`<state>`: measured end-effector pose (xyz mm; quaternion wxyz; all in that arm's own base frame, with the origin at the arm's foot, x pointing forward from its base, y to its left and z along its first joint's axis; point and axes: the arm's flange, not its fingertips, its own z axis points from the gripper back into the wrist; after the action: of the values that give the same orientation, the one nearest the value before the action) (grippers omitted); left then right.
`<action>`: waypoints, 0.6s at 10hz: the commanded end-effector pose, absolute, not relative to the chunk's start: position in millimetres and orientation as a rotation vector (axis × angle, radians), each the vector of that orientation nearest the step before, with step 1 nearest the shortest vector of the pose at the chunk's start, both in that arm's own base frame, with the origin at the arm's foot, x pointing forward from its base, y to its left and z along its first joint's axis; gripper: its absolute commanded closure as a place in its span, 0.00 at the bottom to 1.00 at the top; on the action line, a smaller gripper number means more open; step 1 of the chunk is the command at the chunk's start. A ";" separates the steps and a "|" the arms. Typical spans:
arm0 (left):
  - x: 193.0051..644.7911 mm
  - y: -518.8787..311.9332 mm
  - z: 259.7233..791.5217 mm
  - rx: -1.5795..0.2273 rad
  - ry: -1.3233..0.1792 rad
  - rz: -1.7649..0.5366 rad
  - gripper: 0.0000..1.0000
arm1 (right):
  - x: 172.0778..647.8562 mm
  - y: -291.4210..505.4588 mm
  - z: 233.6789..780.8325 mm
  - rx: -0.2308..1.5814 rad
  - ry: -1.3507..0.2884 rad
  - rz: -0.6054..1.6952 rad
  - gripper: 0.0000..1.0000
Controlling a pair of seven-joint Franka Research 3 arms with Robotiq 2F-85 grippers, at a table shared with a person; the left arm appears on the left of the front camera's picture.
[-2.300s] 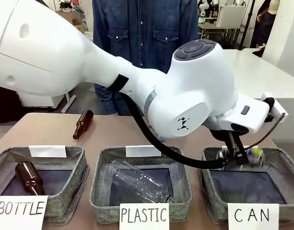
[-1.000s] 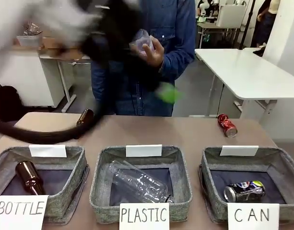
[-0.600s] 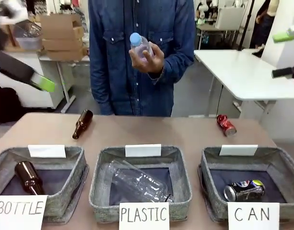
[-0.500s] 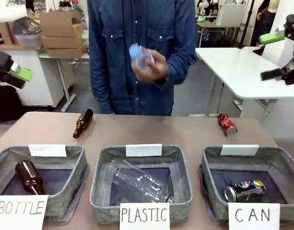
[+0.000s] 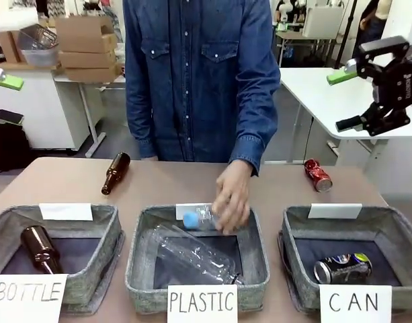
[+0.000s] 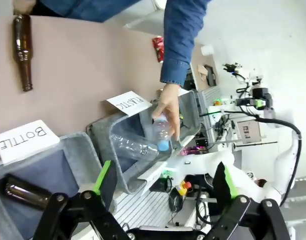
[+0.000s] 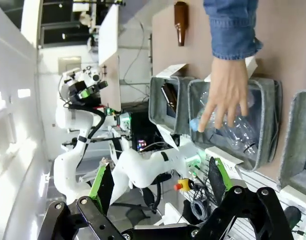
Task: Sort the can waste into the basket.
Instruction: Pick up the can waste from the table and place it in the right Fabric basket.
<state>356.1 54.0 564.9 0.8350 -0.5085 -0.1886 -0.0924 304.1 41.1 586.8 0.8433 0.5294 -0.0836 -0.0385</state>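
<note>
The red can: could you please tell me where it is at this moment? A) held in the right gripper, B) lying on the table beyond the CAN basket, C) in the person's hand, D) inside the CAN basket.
B: the red can lies on the bare table behind the CAN basket. The can inside that basket is the dark can.

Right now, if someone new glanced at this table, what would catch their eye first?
Most likely the person's hand at the centre, holding a clear blue-capped bottle over the PLASTIC basket. Next, the dark can lying in the CAN basket at the right, with the red can on the table behind it. The left gripper and right gripper hang open high at either edge.
</note>
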 end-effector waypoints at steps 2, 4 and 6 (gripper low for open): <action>356.1 53.3 574.8 -0.976 -0.411 -0.193 0.00 | 293.9 46.0 590.0 1.118 -0.187 -0.034 0.00; 356.1 53.3 574.8 -0.976 -0.411 -0.193 0.00 | 293.9 46.0 590.0 1.118 -0.187 -0.034 0.00; 356.1 53.3 574.8 -0.976 -0.411 -0.193 0.00 | 293.9 46.0 590.0 1.118 -0.187 -0.034 0.00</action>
<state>356.1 52.2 574.2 0.8599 -0.4637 -0.1963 -0.0836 295.8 48.3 593.5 0.8440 0.5287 -0.0881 -0.0214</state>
